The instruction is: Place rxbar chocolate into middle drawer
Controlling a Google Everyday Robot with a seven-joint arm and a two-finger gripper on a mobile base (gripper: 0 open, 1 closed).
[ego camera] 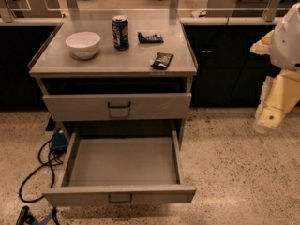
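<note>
The rxbar chocolate, a small dark brown-black glossy bar, lies flat on the cabinet top near its front right corner. The middle drawer, a wide shallow grey drawer with a small dark handle, is pulled fully out at the bottom of the cabinet, and its inside is bare. My gripper hangs at the right edge of the view on the white and cream arm. It is well to the right of the cabinet, above the level of the top, and holds nothing that I can see.
On the cabinet top stand a white bowl, a blue soda can and a blue-black wrapper with white marks. The drawer above is slightly out. Black cables and a blue box lie on the floor at left.
</note>
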